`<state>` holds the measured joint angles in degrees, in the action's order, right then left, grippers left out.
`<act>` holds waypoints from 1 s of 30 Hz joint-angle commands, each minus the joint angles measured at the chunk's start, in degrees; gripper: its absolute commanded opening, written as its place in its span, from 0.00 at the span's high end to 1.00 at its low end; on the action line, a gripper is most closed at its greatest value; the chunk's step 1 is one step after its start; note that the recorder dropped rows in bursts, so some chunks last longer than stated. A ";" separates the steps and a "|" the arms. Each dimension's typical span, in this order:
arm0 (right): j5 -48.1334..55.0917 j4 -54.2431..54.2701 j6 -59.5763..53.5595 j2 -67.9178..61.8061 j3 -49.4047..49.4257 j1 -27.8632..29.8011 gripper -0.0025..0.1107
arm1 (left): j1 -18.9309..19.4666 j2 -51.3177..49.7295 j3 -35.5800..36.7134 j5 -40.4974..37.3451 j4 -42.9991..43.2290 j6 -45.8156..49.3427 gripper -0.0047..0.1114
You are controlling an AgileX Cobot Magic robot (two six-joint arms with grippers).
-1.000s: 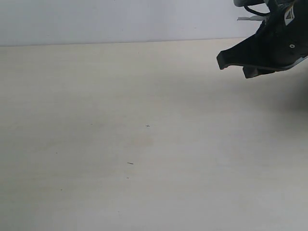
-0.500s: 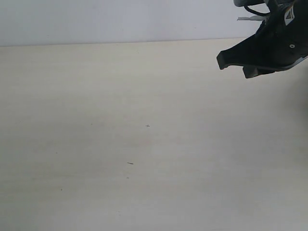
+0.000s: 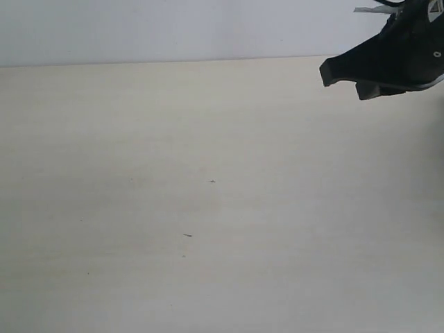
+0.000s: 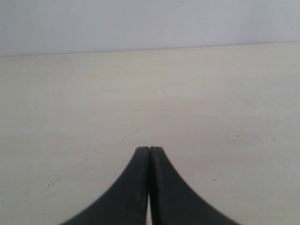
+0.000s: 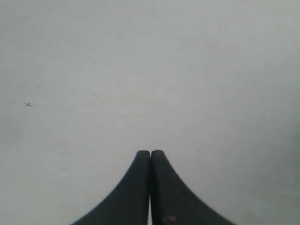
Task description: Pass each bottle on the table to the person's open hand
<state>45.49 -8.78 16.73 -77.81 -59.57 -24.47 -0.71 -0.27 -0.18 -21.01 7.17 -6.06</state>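
Note:
No bottles and no person's open hand show in any view. The pale beige table [image 3: 208,139] fills the exterior view. My right gripper [image 3: 342,80] hangs above the table's far right corner, black, with its fingers pointing left. In the right wrist view the right gripper [image 5: 150,152] is shut with nothing between its fingers, over bare table [image 5: 140,70]. The left gripper [image 4: 150,148] is also shut and holds nothing, well above the table [image 4: 93,93]. The left arm is out of the exterior view.
A plain pale wall [image 3: 173,28] rises behind the table's far edge [image 3: 173,62]. A few tiny dark specks [image 3: 187,235] mark the tabletop near the middle. A small cross-shaped mark [image 5: 27,104] shows in the right wrist view.
My right gripper has risen and drawn slightly to the right, toward the top right corner of the exterior view. Nothing else has changed.

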 commanded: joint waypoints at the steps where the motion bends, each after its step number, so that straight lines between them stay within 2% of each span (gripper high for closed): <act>1: -13.45 2.83 4.19 5.38 4.13 0.16 0.98 | 0.11 0.27 0.18 0.29 0.05 -0.14 0.94; 5: -33.75 3.39 3.60 12.97 16.09 0.31 0.98 | 0.11 0.27 0.18 0.29 0.05 -0.24 0.94; 10: -46.89 2.53 2.05 27.26 33.22 5.05 0.98 | 0.11 0.27 0.18 0.29 0.05 -0.24 0.94; 14: -48.17 2.53 -2.81 43.85 46.86 13.72 0.98 | 0.11 0.27 0.18 0.29 0.05 -0.24 0.94; 20: -48.64 2.53 -2.24 69.07 59.57 22.20 0.98 | 0.11 0.27 0.18 0.29 0.05 -0.24 0.94; 22: -41.39 2.40 -2.61 74.50 59.57 22.55 0.98 | 0.11 0.27 0.18 0.29 0.05 -0.24 0.94; 30: -40.39 2.43 -5.13 77.81 59.57 22.55 0.98 | 0.11 0.27 0.18 0.29 0.05 -0.24 0.94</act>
<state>4.46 -5.96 12.13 -0.36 -0.25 -2.20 -0.71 -0.27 -0.18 -21.01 7.17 -6.06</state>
